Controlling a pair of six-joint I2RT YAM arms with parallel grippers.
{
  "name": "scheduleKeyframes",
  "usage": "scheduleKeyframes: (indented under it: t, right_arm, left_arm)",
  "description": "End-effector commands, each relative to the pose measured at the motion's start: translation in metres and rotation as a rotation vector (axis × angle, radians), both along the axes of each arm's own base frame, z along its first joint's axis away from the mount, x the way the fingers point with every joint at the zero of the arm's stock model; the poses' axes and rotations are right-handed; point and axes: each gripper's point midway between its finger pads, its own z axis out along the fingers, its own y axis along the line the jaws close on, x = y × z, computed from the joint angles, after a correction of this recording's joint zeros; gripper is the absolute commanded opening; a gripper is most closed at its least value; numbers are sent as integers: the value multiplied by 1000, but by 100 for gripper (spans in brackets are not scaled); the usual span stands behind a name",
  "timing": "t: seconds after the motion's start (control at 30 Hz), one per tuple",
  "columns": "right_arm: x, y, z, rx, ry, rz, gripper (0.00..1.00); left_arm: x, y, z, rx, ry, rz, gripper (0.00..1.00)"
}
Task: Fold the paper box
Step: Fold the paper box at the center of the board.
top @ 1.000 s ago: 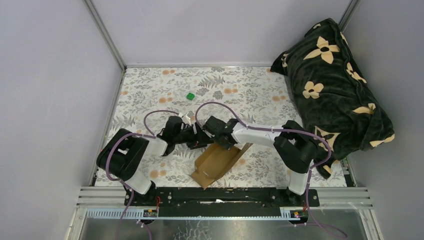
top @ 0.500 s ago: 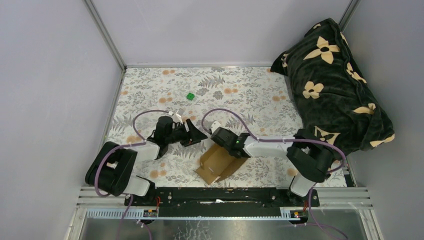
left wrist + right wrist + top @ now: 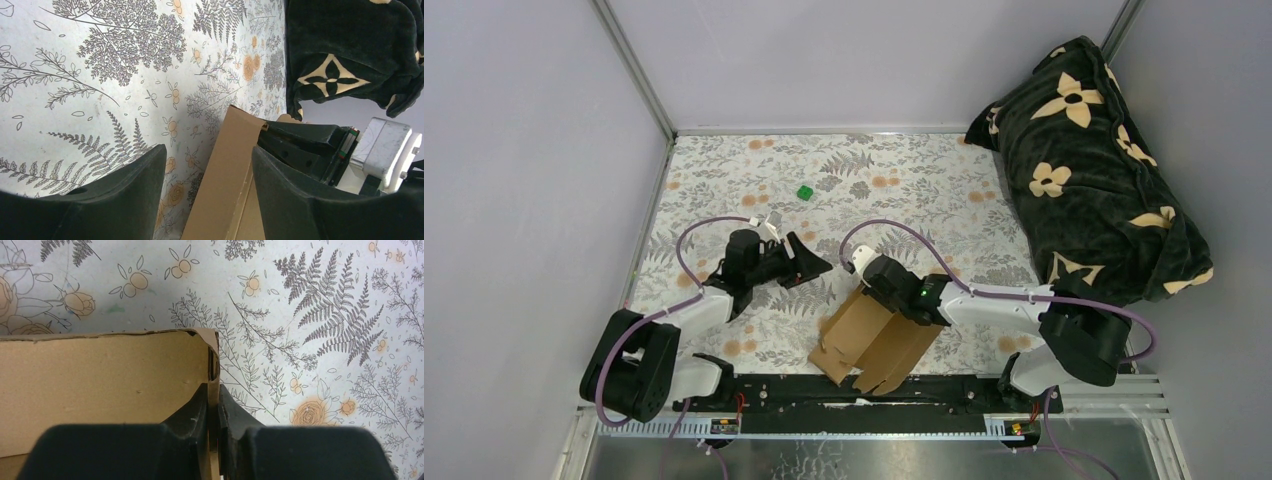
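The paper box (image 3: pixel 874 340) is plain brown cardboard, partly folded, with flaps reaching the table's near edge. My right gripper (image 3: pixel 886 283) is shut on its upper wall; in the right wrist view the two fingers pinch a thin cardboard edge (image 3: pixel 214 390) next to the box's corner. My left gripper (image 3: pixel 809 268) is open and empty, to the left of the box and apart from it. In the left wrist view the box's edge (image 3: pixel 235 165) shows between its spread fingers (image 3: pixel 130 200), further off.
A tiny green cube (image 3: pixel 804 192) lies on the floral cloth (image 3: pixel 724 180) towards the back. A dark flowered blanket (image 3: pixel 1094 170) is heaped at the right. Grey walls close the left and back. The black base rail (image 3: pixel 864 390) runs along the near edge.
My right gripper has barely moved and still holds the box's wall. My left arm has drawn back to the left, away from the box.
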Motion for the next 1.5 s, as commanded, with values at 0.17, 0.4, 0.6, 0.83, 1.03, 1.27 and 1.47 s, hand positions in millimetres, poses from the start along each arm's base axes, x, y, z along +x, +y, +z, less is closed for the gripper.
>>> scheduleKeyframes:
  t: [0.17,0.4,0.6,0.83,1.03,1.27,1.47]
  right_arm:
    - [19,3,4,-46,-89,-1,7]
    - [31,0,-6,-142,-130,-4,7]
    - [37,5,-8,-186,-191,12,6]
    - [35,1,-7,-226,-279,21,6]
    - [34,-1,16,-149,-364,7,6]
    - [30,1,29,-88,-401,28,6]
    - [30,3,23,-103,-396,39,6]
  left_arm:
    - [7,0,-8,4,-3,3,70]
    - [8,1,-10,10,-4,5,70]
    - [8,1,-11,12,-3,5,70]
    - [8,1,-14,14,2,4,70]
    - [9,0,-16,13,5,5,70]
    - [10,-2,-20,7,17,-5,70]
    - [9,-3,-21,6,20,-8,70]
